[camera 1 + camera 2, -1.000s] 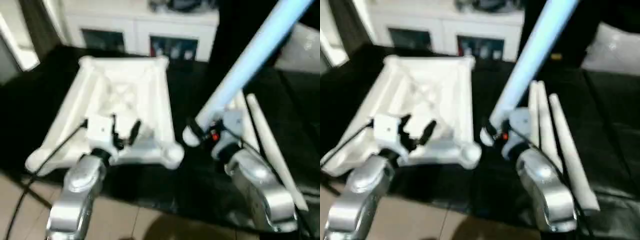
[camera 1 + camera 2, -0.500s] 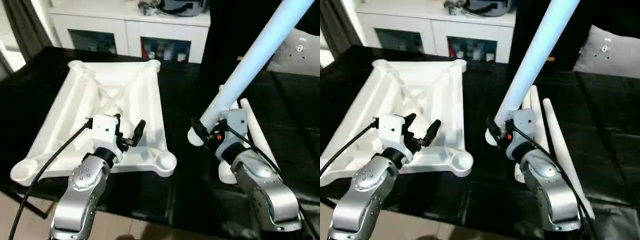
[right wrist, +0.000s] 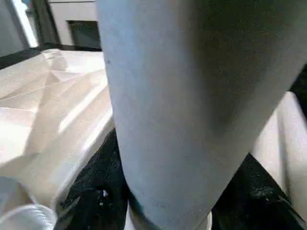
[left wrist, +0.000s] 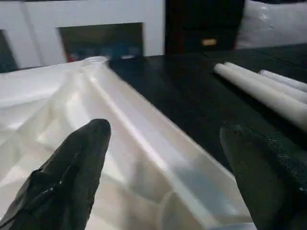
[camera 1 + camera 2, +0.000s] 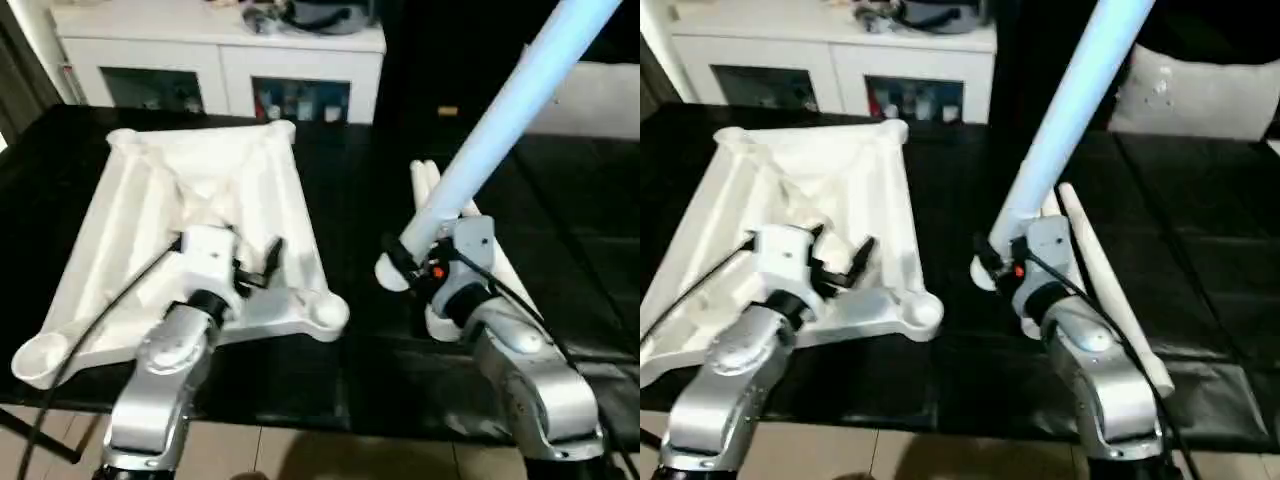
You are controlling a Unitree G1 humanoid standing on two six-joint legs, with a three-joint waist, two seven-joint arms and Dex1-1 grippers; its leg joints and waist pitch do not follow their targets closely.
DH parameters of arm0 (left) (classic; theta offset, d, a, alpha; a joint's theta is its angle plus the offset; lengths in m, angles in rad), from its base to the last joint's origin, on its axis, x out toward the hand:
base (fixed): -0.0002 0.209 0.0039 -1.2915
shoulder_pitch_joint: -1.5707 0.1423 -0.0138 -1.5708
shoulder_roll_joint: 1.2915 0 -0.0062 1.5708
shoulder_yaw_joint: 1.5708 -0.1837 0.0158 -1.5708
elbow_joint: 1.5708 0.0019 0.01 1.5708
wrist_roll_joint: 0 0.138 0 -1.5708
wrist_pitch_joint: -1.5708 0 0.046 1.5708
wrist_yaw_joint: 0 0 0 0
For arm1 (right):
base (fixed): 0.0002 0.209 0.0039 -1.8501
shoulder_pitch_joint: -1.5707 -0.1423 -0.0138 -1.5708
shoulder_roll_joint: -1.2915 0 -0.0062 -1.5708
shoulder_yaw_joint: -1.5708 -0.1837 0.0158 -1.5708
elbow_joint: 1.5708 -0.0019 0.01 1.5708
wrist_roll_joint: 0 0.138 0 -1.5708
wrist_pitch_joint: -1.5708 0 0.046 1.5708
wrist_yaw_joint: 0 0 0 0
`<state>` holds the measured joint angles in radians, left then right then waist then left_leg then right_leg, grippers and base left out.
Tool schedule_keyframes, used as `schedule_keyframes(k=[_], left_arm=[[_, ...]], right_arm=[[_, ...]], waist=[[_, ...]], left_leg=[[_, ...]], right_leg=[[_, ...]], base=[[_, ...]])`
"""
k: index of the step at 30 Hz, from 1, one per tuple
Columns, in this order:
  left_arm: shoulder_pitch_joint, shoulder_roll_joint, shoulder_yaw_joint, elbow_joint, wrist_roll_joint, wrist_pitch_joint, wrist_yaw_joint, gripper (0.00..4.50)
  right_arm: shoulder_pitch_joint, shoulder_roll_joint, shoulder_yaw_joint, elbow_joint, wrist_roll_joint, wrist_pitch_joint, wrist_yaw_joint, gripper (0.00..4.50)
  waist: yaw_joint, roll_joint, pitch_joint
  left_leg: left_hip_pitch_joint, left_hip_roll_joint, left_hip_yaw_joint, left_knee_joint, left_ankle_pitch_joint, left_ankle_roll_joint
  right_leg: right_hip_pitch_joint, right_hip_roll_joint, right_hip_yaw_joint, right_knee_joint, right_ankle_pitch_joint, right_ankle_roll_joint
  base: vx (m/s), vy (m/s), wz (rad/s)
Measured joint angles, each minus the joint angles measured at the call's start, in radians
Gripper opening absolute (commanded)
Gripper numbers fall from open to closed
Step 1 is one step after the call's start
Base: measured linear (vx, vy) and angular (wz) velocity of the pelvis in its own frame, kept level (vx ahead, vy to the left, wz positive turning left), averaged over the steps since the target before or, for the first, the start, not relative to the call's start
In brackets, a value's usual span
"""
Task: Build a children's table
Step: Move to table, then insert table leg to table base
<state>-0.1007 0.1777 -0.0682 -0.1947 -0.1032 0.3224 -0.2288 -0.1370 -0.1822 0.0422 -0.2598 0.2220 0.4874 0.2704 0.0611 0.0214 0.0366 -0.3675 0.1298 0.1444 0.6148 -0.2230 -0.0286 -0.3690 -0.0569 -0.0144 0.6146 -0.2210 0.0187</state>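
The children's table top (image 5: 190,190) lies upside down on the black table, ribbed underside up, with a rounded corner socket (image 5: 325,312) at its near right. My left gripper (image 5: 255,262) hovers open just above the top's near right rim (image 4: 144,143), nothing between its fingers (image 4: 72,167). My right gripper (image 5: 405,262) is shut on the lower end of a white leg (image 5: 500,110), which rises steeply up and to the right. The leg's end hangs just right of that socket (image 3: 29,218), apart from it. More legs (image 5: 1105,290) lie flat behind my right arm.
A white cabinet with glass doors (image 5: 220,70) stands behind the black table (image 5: 350,380). A pale cushion (image 5: 1200,95) rests at the back right. A black cable (image 5: 90,330) runs from my left wrist across the top's near left part. Tiled floor shows below the table's front edge.
The table and room have shifted in view as my body moved. Both grippers keep their places over the top and on the leg.
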Motion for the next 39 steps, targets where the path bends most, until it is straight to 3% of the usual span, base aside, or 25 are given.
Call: schedule_keyframes(k=[3, 5, 11, 16, 20, 25, 29, 39], left_arm=[[-0.043, 0.045, 0.018, 0.039, -0.024, 0.004, -0.066, 4.06], [-0.068, 0.075, 0.025, 0.052, -0.048, 0.020, -0.115, 4.35], [-0.117, 0.263, -0.002, 0.098, -0.078, 0.053, -0.354, 4.50], [-0.157, 0.397, -0.058, 0.178, -0.057, -0.019, -0.553, 4.50], [-0.158, 0.462, -0.096, 0.215, -0.079, -0.044, -0.734, 4.13], [-0.180, 0.502, -0.140, 0.235, -0.096, -0.045, -0.847, 3.72], [-0.212, 0.504, -0.166, 0.322, -0.075, -0.094, -0.892, 3.47], [-0.268, 0.479, -0.176, 0.482, -0.047, -0.181, -0.922, 2.70]], right_arm=[[-0.020, -0.001, -0.019, 0.007, 0.021, -0.001, 0.023, 1.88], [-0.027, -0.012, -0.022, 0.010, 0.023, -0.001, 0.037, 1.88], [-0.088, -0.017, -0.048, 0.039, 0.080, 0.017, 0.074, 1.88], [-0.107, -0.020, -0.038, 0.048, 0.089, -0.004, 0.116, 1.88], [-0.111, -0.043, -0.004, 0.081, 0.085, -0.004, 0.155, 1.88], [-0.112, -0.048, 0.008, 0.089, 0.083, -0.019, 0.188, 1.88], [-0.111, -0.051, 0.014, 0.104, 0.085, -0.019, 0.206, 1.88], [-0.091, -0.037, 0.034, 0.104, 0.099, 0.009, 0.207, 1.88]], waist=[[0.000, 0.001, 0.000], [0.002, 0.001, 0.000], [0.001, 0.001, 0.001], [0.002, 0.001, 0.001], [0.003, 0.002, 0.001], [0.008, 0.001, 0.002], [0.009, 0.001, 0.002], [0.020, 0.002, 0.003]], left_leg=[[0.001, 0.005, 0.000, -0.009, 0.008, -0.009], [0.000, 0.006, 0.001, -0.013, 0.014, -0.011], [-0.004, 0.007, 0.002, -0.013, 0.017, -0.011], [-0.005, 0.007, 0.003, -0.013, 0.017, -0.011], [-0.005, 0.007, 0.005, -0.013, 0.017, -0.011], [-0.004, 0.008, 0.006, -0.013, 0.017, -0.011], [-0.003, 0.008, 0.007, -0.014, 0.017, -0.011], [-0.003, 0.009, 0.008, -0.014, 0.017, -0.011]], right_leg=[[-0.006, 0.004, -0.002, 0.001, 0.001, -0.004], [-0.008, 0.005, -0.002, 0.001, 0.003, -0.007], [-0.013, 0.006, -0.002, 0.002, 0.007, -0.013], [-0.014, 0.006, -0.001, 0.000, 0.007, -0.014], [-0.014, 0.005, -0.001, 0.001, 0.007, -0.014], [-0.014, 0.005, -0.001, 0.002, 0.007, -0.014], [-0.013, 0.004, -0.001, 0.003, 0.007, -0.014], [-0.014, 0.005, -0.001, 0.002, 0.007, -0.015]], base=[[-0.035, -0.070, 0.00], [0.000, 0.000, 0.00], [0.000, 0.000, 0.00], [0.000, 0.000, 0.00], [0.000, 0.000, 0.00], [0.000, 0.000, 0.00], [0.000, 0.000, 0.00], [0.000, 0.000, 0.00]])
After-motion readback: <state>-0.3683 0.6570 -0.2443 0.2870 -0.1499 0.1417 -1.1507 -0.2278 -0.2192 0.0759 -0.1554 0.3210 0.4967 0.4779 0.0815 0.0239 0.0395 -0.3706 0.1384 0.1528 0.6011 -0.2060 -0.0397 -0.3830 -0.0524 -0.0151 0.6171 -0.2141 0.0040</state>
